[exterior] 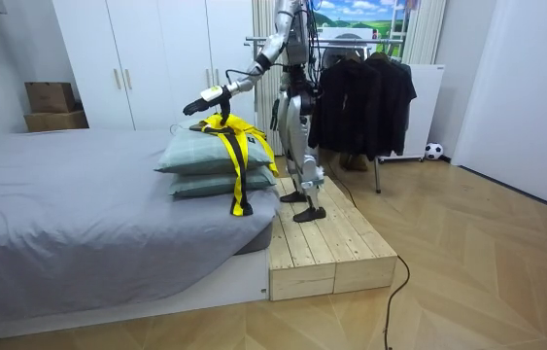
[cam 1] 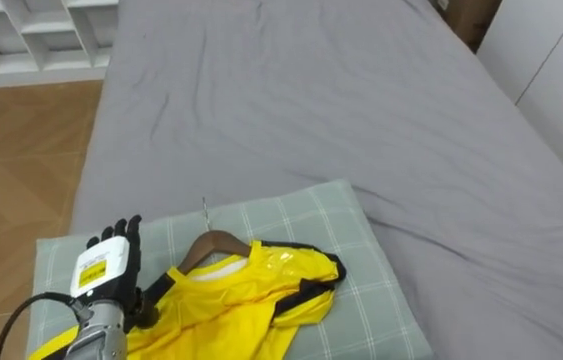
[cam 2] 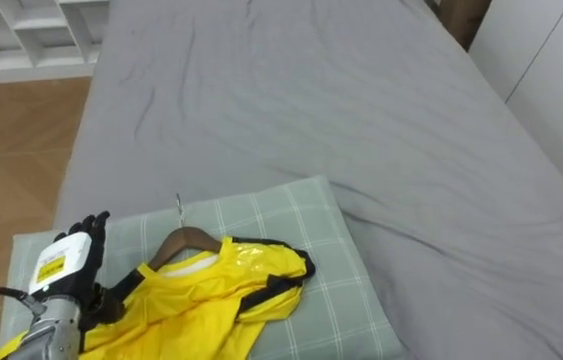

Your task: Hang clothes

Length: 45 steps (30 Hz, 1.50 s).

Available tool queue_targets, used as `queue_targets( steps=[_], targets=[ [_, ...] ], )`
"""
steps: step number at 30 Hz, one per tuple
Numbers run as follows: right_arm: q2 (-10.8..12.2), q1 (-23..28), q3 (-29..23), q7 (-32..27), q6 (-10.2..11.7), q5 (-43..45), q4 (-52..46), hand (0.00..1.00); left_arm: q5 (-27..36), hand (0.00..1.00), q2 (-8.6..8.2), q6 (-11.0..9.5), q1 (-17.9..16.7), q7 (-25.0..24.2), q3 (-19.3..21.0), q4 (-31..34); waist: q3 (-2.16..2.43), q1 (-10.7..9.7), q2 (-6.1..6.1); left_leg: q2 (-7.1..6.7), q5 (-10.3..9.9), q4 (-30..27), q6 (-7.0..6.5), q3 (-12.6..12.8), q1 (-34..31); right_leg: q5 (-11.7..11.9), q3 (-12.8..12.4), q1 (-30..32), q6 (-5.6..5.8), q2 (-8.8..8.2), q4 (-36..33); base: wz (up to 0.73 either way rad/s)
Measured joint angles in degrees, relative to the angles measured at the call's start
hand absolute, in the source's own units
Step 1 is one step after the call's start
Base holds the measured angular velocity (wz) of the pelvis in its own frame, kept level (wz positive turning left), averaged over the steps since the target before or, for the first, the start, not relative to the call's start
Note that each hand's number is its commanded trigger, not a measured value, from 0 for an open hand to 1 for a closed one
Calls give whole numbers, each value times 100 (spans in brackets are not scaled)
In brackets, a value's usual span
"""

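Left eye view and right eye view look down on the robot's left hand (cam 1: 111, 262), which comes in from the lower left with its back up and its fingers (cam 1: 121, 235) stretched forward, nearly straight and held close together, holding nothing. Just to the right of the hand and partly below its wrist lies the yellow garment (cam 1: 251, 290), glossy with black trim, spread out flat and crumpled. A black strap of it runs close by the thumb side of the hand, though whether the thumb touches it cannot be told. The garment's collar sits on a wooden hanger (cam 1: 211, 245), right of the fingertips, and the hanger's thin metal hook (cam 1: 205, 212) points away from the robot, a little beyond them. Hand, hanger and garment are all over a pale green checked pillow (cam 1: 341, 230), and ahead of the hand the grey bed (cam 1: 311, 100) stretches away, its cover lightly wrinkled. To the hand's left is a wooden floor (cam 1: 11, 150), with white shelving (cam 1: 31, 35) far ahead on that side. Room view shows the robot standing upright on a low wooden platform (exterior: 331, 248) at the end of the bed, its left arm reaching forward and down, the hand hovering just above the garment, which lies on top of two stacked pillows with one striped end hanging down their side. Behind the robot stands a rack of dark clothes (exterior: 365, 97).
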State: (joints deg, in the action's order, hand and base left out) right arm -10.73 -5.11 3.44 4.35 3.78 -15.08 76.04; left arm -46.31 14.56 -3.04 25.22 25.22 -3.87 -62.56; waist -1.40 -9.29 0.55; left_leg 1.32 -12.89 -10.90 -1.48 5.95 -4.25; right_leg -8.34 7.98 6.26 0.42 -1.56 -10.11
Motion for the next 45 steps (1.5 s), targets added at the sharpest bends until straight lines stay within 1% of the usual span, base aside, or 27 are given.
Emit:
queue_targets(
  steps=[5, 8, 9, 10, 11, 12, 13, 14, 15, 16, 17, 19, 20, 22, 23, 24, 27, 29, 31, 32, 34, 35, 37, 39, 42, 43, 45],
  targets=[
    [-1, -241, 150, -53, 51, -3, 12, 0, 66, 0, 4, -3, 252, 101, -39, -74, -8, 5, -12, 1, 37, -1, -3, -62, -171, 0, -2, 213, 0, -3, -83, 0],
    [-1, -246, 208, -56, 47, 34, 65, 0, 64, 0, -1, -2, 295, 127, -83, -72, -13, -29, -15, 3, 107, 31, -5, -219, -214, -8, 17, 378, -7, -6, -317, 1],
    [-6, -242, 205, -62, 45, 64, 90, 0, 66, 0, -2, 14, 300, 117, -85, -69, -70, -27, -2, 42, 172, 94, -14, -585, -144, -182, 58, 727, -100, 35, -810, -33],
    [28, -261, 206, -78, 41, 66, 94, 0, 82, 0, 55, 24, 306, 89, -76, -63, -112, 29, 15, 113, 171, 85, -2, -884, -159, -102, -45, 1047, -331, 246, -523, -44],
    [55, -311, 211, -99, 35, 66, 89, 0, 126, 0, 114, 44, 307, 53, -63, -65, -94, 21, -61, 98, 139, -3, 42, -861, -217, 179, -68, 1168, -464, 263, -97, -34],
    [24, -339, 230, -156, 34, 40, 73, 0, 217, 0, 146, 79, 323, -30, -53, -92, -138, -41, -81, 55, -7, -138, 180, -786, -271, 975, 90, 1287, -447, 208, 103, -3],
    [-24, -340, 269, -230, 32, -19, 92, 0, 260, 0, 75, 43, 341, -147, -93, -163, -147, -121, -13, 90, 26, -62, 264, -519, -301, 969, 96, 1235, -454, 208, 98, 9],
    [-27, -345, 281, -235, 32, -19, 140, 0, 338, 0, 60, 26, 345, -195, -102, -175, -146, -141, -8, 106, 63, -12, 276, -361, -288, 969, 80, 1221, -454, 208, 105, 10],
    [-18, -352, 330, -209, 24, 17, 195, 0, 500, 0, 61, 2, 390, -264, -107, -224, -153, -163, -30, 131, 115, 92, 279, -139, -292, 969, -24, 1214, -454, 210, 97, 14],
    [-15, -355, 335, -157, 24, 86, 214, 0, 621, 0, 60, 3, 451, -358, -140, -278, -156, -189, -32, 169, 163, 223, 247, -64, -353, 962, -58, 1215, -443, 219, 90, 15],
    [-11, -348, 331, -134, 22, 116, 219, 0, 652, 0, 59, 8, 453, -392, -163, -291, -153, -177, -36, 183, 168, 221, 231, 25, -323, 950, -53, 1216, -424, 231, 68, 17],
    [-4, -364, 325, 6, -3, 164, 244, 0, 866, 0, 71, 55, 410, -627, -331, -341, -135, -146, -93, 158, 186, 210, 180, 142, -211, 938, 25, 1167, -405, 214, 34, 0],
    [-4, -390, 324, 12, -11, 173, 250, 0, 866, 0, 71, 66, 386, -692, -342, -362, -134, -152, -95, 139, 194, 208, 168, 145, -204, 934, 35, 1144, -399, 195, 38, 0],
    [0, -433, 314, 11, -11, 164, 177, 0, 870, 0, 70, 97, 386, -1036, -513, -404, -138, -168, -86, 60, 204, 168, 136, 147, -242, 911, 57, 1130, -333, 140, 36, 8],
    [2, -437, 314, 19, -13, 163, 168, 0, 869, 0, 69, 107, 390, -1135, -559, -402, -136, -174, -83, 46, 203, 145, 120, 147, -258, 907, 59, 1129, -324, 119, 32, 12],
    [1, -481, 316, 19, -13, 165, 157, 0, 868, 0, 66, 116, 401, -1326, -653, -397, -134, -179, -81, -1, 203, 122, 106, 148, -270, 887, 64, 1122, -294, 71, 22, 14],
    [0, -486, 335, 40, -18, 157, 158, 0, 858, 0, 64, 163, 449, -1799, -866, -397, -123, -158, -56, -18, 225, 79, 71, 191, -277, 879, 50, 1099, -276, 54, 20, 9],
    [0, -483, 335, 90, -20, 169, 181, 0, 849, 0, 50, 238, 448, -2123, -882, -392, -108, -150, -28, -18, 224, 13, 70, 190, -233, 882, 34, 1037, -277, 57, 21, 0],
    [-17, -479, 334, 96, -19, 164, 204, 0, 852, 0, 48, 322, 448, -2477, -938, -363, -58, -159, 74, -15, 223, -8, 71, 184, -203, 885, 37, 985, -283, 66, 22, 4],
    [-25, -472, 333, 96, -18, 162, 202, 0, 851, 0, 48, 339, 448, -2565, -948, -345, -46, -161, 113, -14, 223, -8, 71, 183, -202, 885, 39, 977, -283, 66, 23, 3],
    [-51, -454, 327, 86, -29, 170, 208, 0, 846, 0, 53, 401, 456, -2867, -995, -299, -27, -167, 264, -15, 222, 39, 70, 187, -169, 884, 60, 957, -285, 65, 18, 2],
    [-51, -439, 324, 85, -40, 170, 207, 0, 839, 0, 56, 447, 454, -2945, -1008, -266, -23, -179, 292, -14, 222, 58, 71, 187, -162, 883, 66, 960, -287, 62, 13, 5],
    [-80, -412, 313, 86, -161, 141, 221, 0, 844, 0, 122, 625, 454, -3297, -1224, 37, -14, -185, 341, -6, 222, 121, 72, 166, -168, 877, 133, 966, -295, 41, -10, 11],
    [-126, -386, 274, 83, -222, 109, 229, 0, 839, 0, 181, 702, 454, -3582, -1313, 305, -14, -191, 340, -7, 223, 112, 73, 142, -163, 860, 194, 960, -310, 14, -65, 12],
    [-171, -357, 194, 67, -268, 56, 262, 0, 799, 0, 236, 822, 453, -3998, -1315, 697, -12, -182, 341, -10, 224, 66, 74, 137, -167, 869, 274, 937, -322, -20, -71, 4],
    [-173, -325, 159, 67, -269, 10, 258, 0, 792, 0, 252, 903, 453, -4196, -1316, 909, -12, -191, 340, -15, 224, 2, 73, 112, -204, 869, 307, 936, -322, -33, -73, 7],
    [-170, -296, 93, 77, -316, -44, 264, 0, 791, 0, 274, 968, 453, -4398, -1314, 1211, -11, -193, 340, -17, 224, -45, 73, 78, -212, 868, 331, 919, -320, -34, -69, 11]
  ],
)
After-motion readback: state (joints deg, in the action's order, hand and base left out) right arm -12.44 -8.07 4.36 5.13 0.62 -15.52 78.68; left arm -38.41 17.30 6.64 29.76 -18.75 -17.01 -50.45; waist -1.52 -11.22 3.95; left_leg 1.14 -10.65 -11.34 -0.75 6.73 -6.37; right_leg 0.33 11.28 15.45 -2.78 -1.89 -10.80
